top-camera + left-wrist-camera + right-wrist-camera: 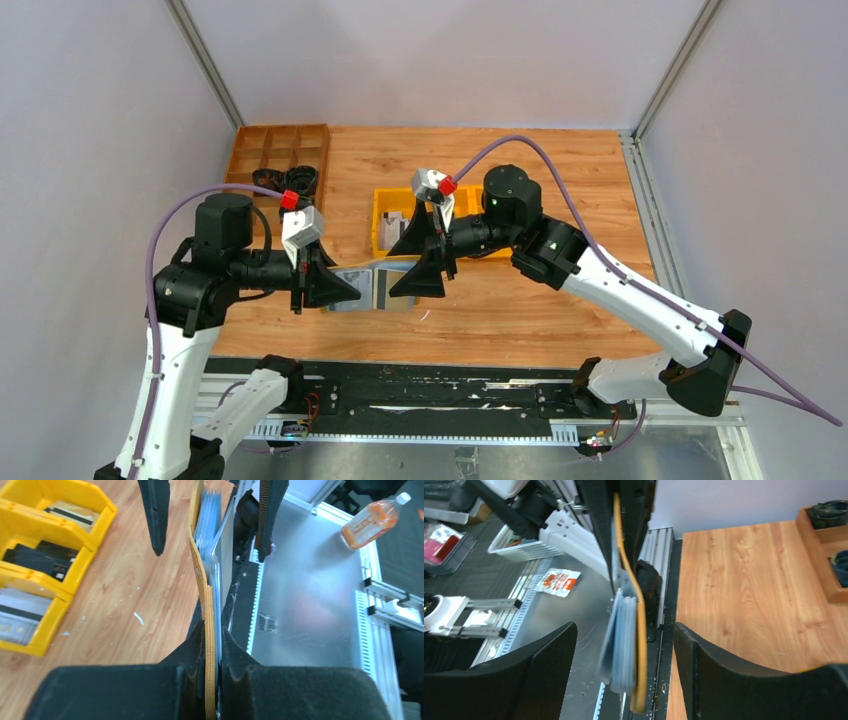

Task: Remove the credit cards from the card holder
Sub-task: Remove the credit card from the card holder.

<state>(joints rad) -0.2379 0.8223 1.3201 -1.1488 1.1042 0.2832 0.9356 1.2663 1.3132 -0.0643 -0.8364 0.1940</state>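
Note:
The mustard-yellow card holder (202, 575) is held edge-on high above the table, and my left gripper (214, 647) is shut on its near end. Silvery-blue credit cards (210, 525) sit in its pleated inside, fanning out slightly at the far end. In the right wrist view, the card holder (640, 645) and the credit cards (621, 645) hang between the fingers of my right gripper (624, 630), which is open and straddles them without touching. From above, the card holder (372, 288) spans between the left gripper (350, 290) and the right gripper (391, 274).
Yellow plastic bins (382, 215) stand behind the grippers; in the left wrist view the bins (95, 540) hold a few loose cards. A wooden compartment tray (280, 150) sits at the back left. A metal rail (400, 395) runs along the near edge. An orange bottle (375, 517) lies off the table.

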